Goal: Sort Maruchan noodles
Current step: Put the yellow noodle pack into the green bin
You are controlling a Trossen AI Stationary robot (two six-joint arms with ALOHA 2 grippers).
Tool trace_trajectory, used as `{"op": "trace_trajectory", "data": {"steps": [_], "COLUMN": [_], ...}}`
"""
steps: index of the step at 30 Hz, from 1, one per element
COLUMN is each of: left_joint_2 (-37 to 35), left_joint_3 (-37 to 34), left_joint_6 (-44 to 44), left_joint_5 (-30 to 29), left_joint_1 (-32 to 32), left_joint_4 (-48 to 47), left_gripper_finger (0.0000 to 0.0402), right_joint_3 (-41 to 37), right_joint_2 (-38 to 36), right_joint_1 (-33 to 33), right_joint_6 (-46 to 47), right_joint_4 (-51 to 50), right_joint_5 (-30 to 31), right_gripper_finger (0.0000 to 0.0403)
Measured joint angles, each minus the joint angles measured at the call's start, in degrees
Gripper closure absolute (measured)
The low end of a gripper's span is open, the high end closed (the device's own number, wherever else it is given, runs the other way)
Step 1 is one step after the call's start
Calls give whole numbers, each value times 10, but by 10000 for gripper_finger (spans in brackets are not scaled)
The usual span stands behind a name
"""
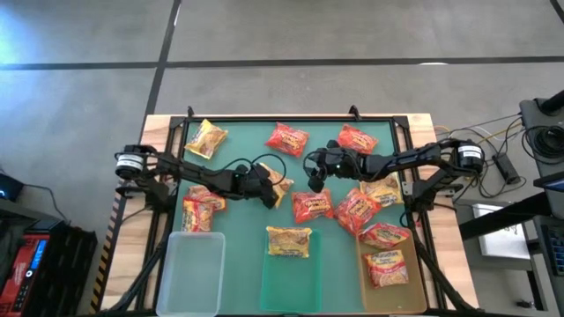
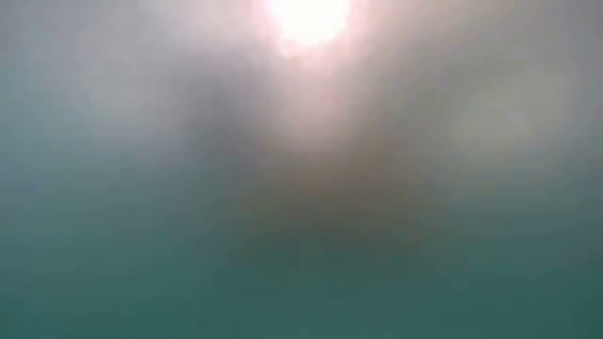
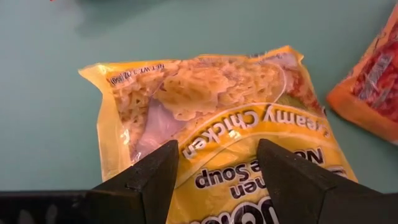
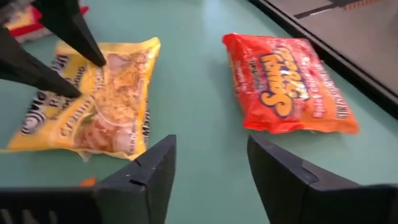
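Step in hand: left arm picking a yellow packet. In the high view the left gripper sits at table centre, over the yellow Creamy Chicken packet. In the left wrist view both fingers straddle that packet, spread wide with the wrapper between them, not yet pinched; from the right wrist view the tips look to touch or press the packet. So open, holding nothing as far as I can judge.

Right gripper hovers just beside it at 3 o'clock, jaws apart and empty, green mat showing between the fingers. A red packet lies ahead of it, apart from the yellow one.

Other noodles: scattered on the mat, a yellow one at 10 o'clock, reds at 12 and 1, a red cluster at 4 o'clock. One yellow packet rests at the middle tray, one red-orange packet in the right tray. Left tray is bare. Low view shows nothing usable.

Next move, my judgement: close the left fingers on the crinkly wrapper, lift, carry toward 6 o'clock to the middle tray with the other yellow. The right arm is close, so a collision risk.
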Motion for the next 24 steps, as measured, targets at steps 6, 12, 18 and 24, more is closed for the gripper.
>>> {"op": "trace_trajectory", "data": {"steps": [6, 12, 18, 24], "left_joint_2": [0, -1, 0, 2], "left_joint_3": [0, 0, -2, -4], "left_joint_6": [-2, 1, -11, -19], "left_joint_5": [15, 29, 28, 8], "left_joint_1": [-13, -27, -45, -58], "left_joint_4": [-32, -50, -85, -89], "left_gripper_finger": [193, 193, 193, 193], "right_joint_3": [0, 0, 0, 0], "right_joint_2": [0, 0, 13, 71], "right_joint_1": [-1, -2, -5, -8], "right_joint_6": [51, 96, 133, 171], "right_joint_4": [17, 34, 69, 142], "right_joint_5": [-15, -52, -119, -195], "right_gripper_finger": [171, 158, 158, 153]}}
